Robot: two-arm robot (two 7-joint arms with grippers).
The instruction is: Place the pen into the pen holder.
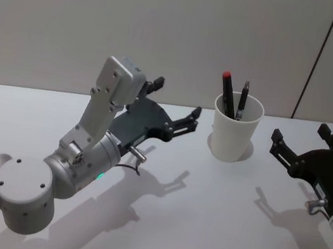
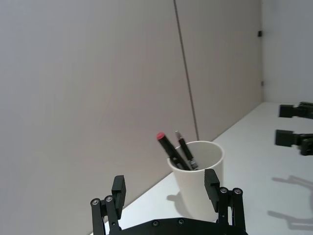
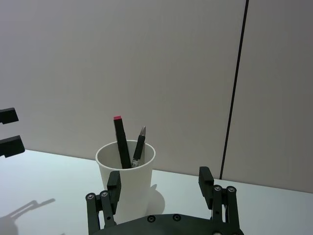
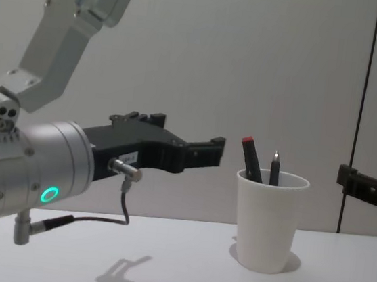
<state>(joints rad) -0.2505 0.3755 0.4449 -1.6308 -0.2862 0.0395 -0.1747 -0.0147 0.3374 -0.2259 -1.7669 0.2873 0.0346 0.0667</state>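
The pen holder (image 1: 234, 133), a white paper cup, stands upright on the white table toward the back. Two pens lean inside it: a black pen with a red end (image 1: 228, 93) and a dark pen with a silver tip (image 1: 243, 99). My left gripper (image 1: 177, 99) hovers left of the cup, open and empty, pointing toward it. On the cup's right, my right gripper (image 1: 301, 133) is also open and empty. The left wrist view shows the cup (image 2: 198, 181) just beyond the left gripper (image 2: 165, 181). In the right wrist view the cup (image 3: 124, 188) stands ahead of the right gripper (image 3: 159, 177).
A plain grey wall with a dark vertical seam (image 1: 316, 61) rises right behind the table's far edge. The white tabletop (image 1: 201, 221) stretches bare in front of the cup, crossed by the arms' shadows. A thin black cable (image 4: 123, 205) hangs from the left wrist.
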